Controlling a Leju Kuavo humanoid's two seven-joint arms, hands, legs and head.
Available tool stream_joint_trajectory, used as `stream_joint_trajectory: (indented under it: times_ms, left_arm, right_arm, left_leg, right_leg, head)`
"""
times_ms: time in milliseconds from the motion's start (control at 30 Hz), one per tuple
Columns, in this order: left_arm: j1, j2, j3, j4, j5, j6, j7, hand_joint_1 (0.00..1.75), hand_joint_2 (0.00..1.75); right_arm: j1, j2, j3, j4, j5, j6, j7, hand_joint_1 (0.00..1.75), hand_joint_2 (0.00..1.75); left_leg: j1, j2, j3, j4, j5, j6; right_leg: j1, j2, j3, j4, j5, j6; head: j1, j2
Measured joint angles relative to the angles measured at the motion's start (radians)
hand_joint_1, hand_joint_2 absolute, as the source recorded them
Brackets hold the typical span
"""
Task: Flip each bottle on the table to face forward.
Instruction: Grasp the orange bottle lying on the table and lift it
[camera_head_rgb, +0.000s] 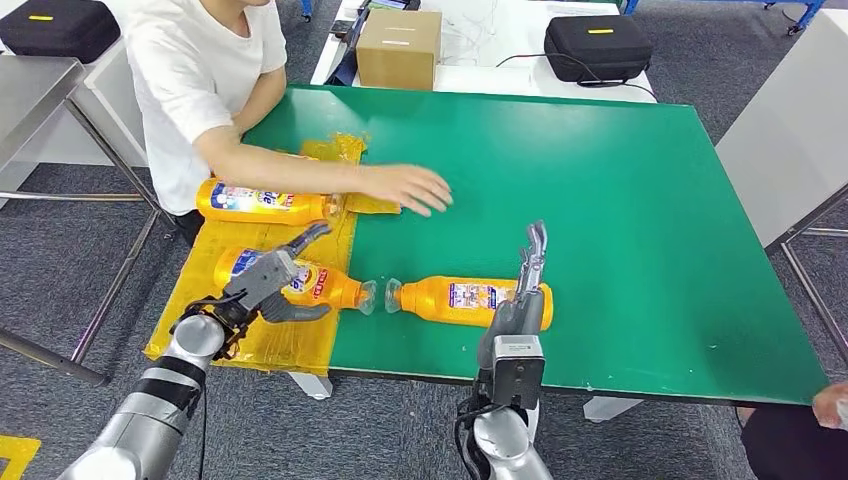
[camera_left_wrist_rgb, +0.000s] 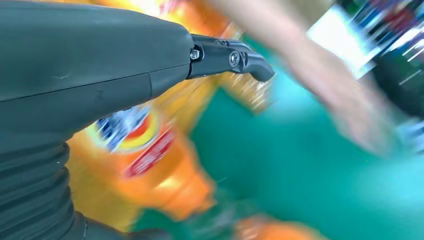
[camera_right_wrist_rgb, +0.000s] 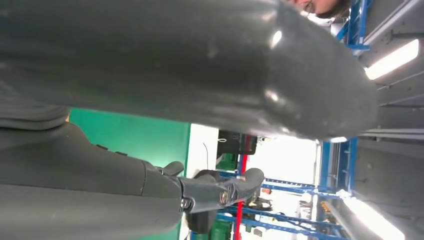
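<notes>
Three orange plastic bottles lie on their sides on our green table (camera_head_rgb: 620, 200). Our left hand (camera_head_rgb: 275, 285) moves released over the near-left bottle (camera_head_rgb: 325, 285); our right hand (camera_head_rgb: 528, 290), fingers extended and apart, stands at the middle bottle (camera_head_rgb: 465, 300). A person's hand (camera_head_rgb: 405, 187) reaches beside the far-left bottle (camera_head_rgb: 260, 202). Labels show on all three; we cannot judge how many are done.

Head view: from high at the near edge, facing forward and down over the whole green surface (camera_head_rgb: 600, 200).
Left wrist view: very close behind the left hand (camera_left_wrist_rgb: 90, 65), facing a blurred orange bottle (camera_left_wrist_rgb: 150, 155) at the near left.
Right wrist view: close behind the right hand (camera_right_wrist_rgb: 190, 75), facing the far side and the room beyond.
Shared: all three show the green surface; head and left wrist views share that bottle.
</notes>
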Motion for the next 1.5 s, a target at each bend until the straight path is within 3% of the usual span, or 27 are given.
stream_joint_trajectory:
  times_ms: [133, 300, 667, 967, 1167, 1500]
  left_arm:
    - [0.042, -0.019, 0.017, -0.154, 0.101, 0.069, -0.006, 0.0, 1.75]
    - [0.071, -0.073, 0.056, -0.301, 0.254, 0.187, -0.003, 0.0, 1.75]
    - [0.159, -0.141, 0.141, -0.518, 0.455, 0.327, 0.018, 0.0, 1.75]
    - [0.215, -0.157, 0.129, -0.618, 0.438, 0.323, 0.0, 0.0, 1.75]
    - [0.236, -0.16, 0.115, -0.636, 0.426, 0.328, 0.008, 0.0, 1.75]
    - [0.205, -0.17, 0.112, -0.577, 0.401, 0.351, 0.038, 0.0, 1.75]
  right_arm:
    - [-0.005, -0.013, 0.012, 0.018, 0.099, -0.03, 0.0, 0.0, 1.75]
    - [-0.033, -0.031, 0.007, 0.137, 0.402, -0.019, 0.057, 0.0, 1.75]
    - [-0.064, -0.155, -0.061, 0.284, 0.765, 0.052, 0.318, 0.0, 1.75]
    - [-0.073, -0.224, -0.123, 0.296, 0.855, 0.081, 0.384, 0.0, 1.75]
    - [-0.128, -0.265, -0.174, 0.354, 0.868, 0.223, 0.432, 0.0, 1.75]
    - [-0.236, -0.267, -0.186, 0.523, 0.861, 0.267, 0.429, 0.0, 1.75]
  left_leg:
    - [0.0, 0.0, 0.0, 0.0, 0.0, 0.0]
    - [0.0, 0.0, 0.0, 0.0, 0.0, 0.0]
    - [0.0, -0.001, -0.001, 0.0, 0.0, 0.0]
    - [0.0, -0.001, -0.001, 0.0, 0.0, 0.001]
    - [-0.001, -0.001, -0.001, 0.0, 0.0, 0.001]
    - [0.0, 0.0, -0.001, 0.001, 0.001, 0.001]
  right_leg:
    - [0.0, 0.0, 0.0, 0.0, 0.0, 0.0]
    - [0.0, 0.0, 0.0, 0.0, 0.0, 0.0]
    - [0.0, -0.001, 0.0, 0.0, 0.0, 0.0]
    - [0.0, -0.001, 0.0, -0.001, 0.0, 0.0]
    - [0.0, -0.001, 0.0, -0.001, 0.001, 0.001]
    - [0.0, -0.001, 0.0, 0.0, 0.001, 0.001]
  head:
    - [0.0, 0.0]
    - [0.0, 0.0]
    - [0.0, 0.0]
    - [0.0, 0.0]
    - [0.0, 0.0]
    - [0.0, 0.0]
